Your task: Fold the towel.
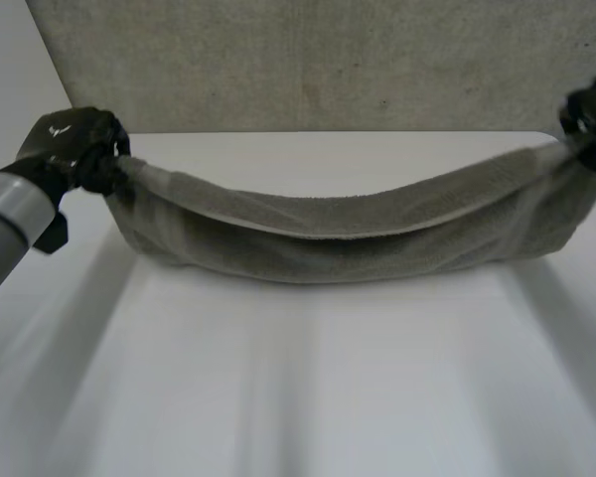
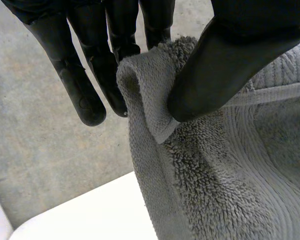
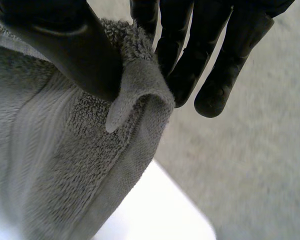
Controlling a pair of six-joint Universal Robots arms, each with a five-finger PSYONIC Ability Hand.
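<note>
- The towel (image 1: 348,234) is grey terry, stretched crosswise over the far half of the desk (image 1: 308,388), running from about 9 o'clock to 3 o'clock in the head view.
- Its middle sags low toward the desk, and I cannot tell whether the belly touches the surface.
- It seems to hang in two layers, with a pale hem line running along the front layer.
- The left robot hand (image 1: 74,149), at roughly 10 o'clock, holds the towel's left end. In its wrist view the thumb (image 2: 225,65) presses a rolled corner of the towel (image 2: 215,190) against the fingers.
- The right robot hand (image 1: 591,119), at about 2 o'clock, holds the other end. There too the thumb (image 3: 65,45) clamps a curled corner of the towel (image 3: 65,165) against the fingers.
- Beyond the desk at 12 o'clock is a grey wall (image 1: 308,60).
- Progress, as I judge it: the towel is lifted and spread between both robot hands, perhaps already doubled lengthwise. What is left is laying it down flat, bringing the two ends together and letting go.
</note>
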